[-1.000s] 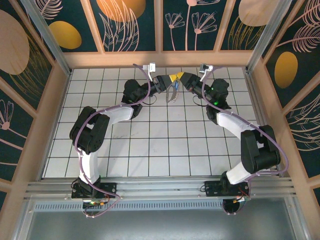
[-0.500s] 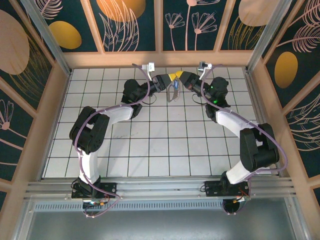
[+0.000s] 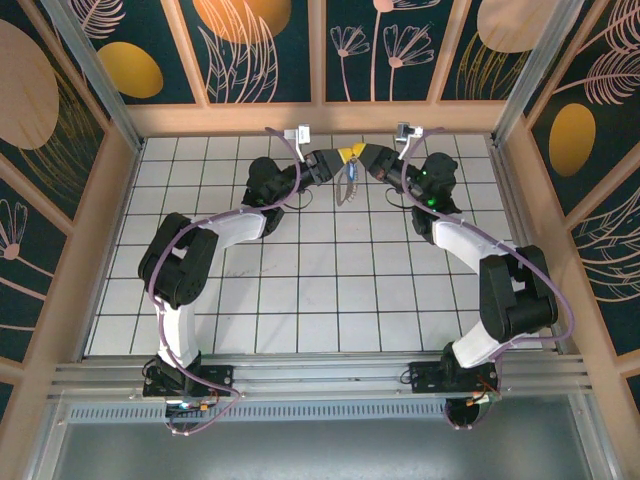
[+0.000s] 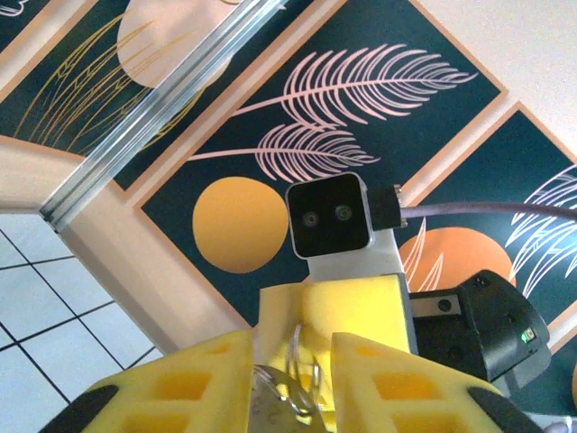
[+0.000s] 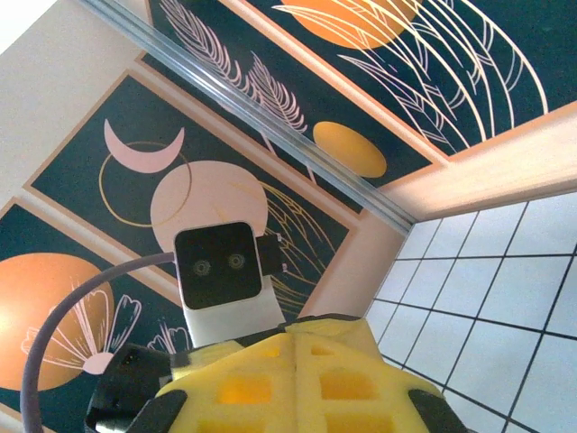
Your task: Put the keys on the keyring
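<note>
The left arm is rising from its base at 7 o'clock, folding at the elbow and sending its forearm toward 2 o'clock, so the left gripper (image 3: 345,158) is pointing toward 3 o'clock near the table's (image 3: 300,300) 12 o'clock edge. The right arm is mirroring it from 5 o'clock, elbow bulging toward 3 o'clock and forearm heading for 11 o'clock. The right gripper (image 3: 364,159) is facing 9 o'clock, nose to nose with the left one.

In the left wrist view the left fingers (image 4: 198,379) are standing apart, and the thin metal ring (image 4: 304,374) is sitting upright in the gap, just in front of the right gripper (image 4: 334,311). In the right wrist view the right fingers (image 5: 343,379) are pressing together. They are most likely pinching the ring.

The keyring (image 3: 346,187) is hanging where the two tips are meeting. From above its long axis is running from 12 toward 6 o'clock, with the free end pointing toward 6.
</note>
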Controlling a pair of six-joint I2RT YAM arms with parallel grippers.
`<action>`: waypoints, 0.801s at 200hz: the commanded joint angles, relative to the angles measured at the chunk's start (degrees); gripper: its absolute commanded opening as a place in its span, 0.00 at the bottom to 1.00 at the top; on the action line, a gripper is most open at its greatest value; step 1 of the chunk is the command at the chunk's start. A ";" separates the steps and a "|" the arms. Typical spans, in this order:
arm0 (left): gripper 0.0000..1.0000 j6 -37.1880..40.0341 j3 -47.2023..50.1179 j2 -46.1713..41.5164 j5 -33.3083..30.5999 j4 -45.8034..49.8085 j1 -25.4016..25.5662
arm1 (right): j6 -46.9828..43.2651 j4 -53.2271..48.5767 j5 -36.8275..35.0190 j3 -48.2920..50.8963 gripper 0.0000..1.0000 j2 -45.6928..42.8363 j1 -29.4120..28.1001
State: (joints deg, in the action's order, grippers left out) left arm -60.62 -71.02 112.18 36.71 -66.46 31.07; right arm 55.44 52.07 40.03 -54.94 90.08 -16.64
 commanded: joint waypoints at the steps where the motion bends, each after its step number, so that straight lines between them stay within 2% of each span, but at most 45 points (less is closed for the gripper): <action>1: 0.35 3.27 -1.13 -3.43 0.81 0.75 -0.58 | -1.04 1.32 3.03 -2.33 0.00 -0.17 1.59; 52: 0.39 4.64 -1.48 -4.25 3.85 3.10 -3.53 | -2.40 -0.59 7.04 -4.21 0.00 0.92 3.90; 120: 0.41 14.28 -12.21 -1.32 15.23 21.63 -4.18 | -5.50 -5.94 14.13 -9.40 0.00 4.78 5.89; 160: 0.41 17.61 -15.48 0.42 16.02 27.62 -4.18 | -5.36 -5.10 16.38 -9.57 0.00 5.30 5.95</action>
State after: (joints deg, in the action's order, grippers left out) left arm -47.09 -84.20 110.67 50.17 -44.42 26.94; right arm 51.33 45.93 53.30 -62.46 95.44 -10.96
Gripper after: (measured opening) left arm 0.413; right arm 0.054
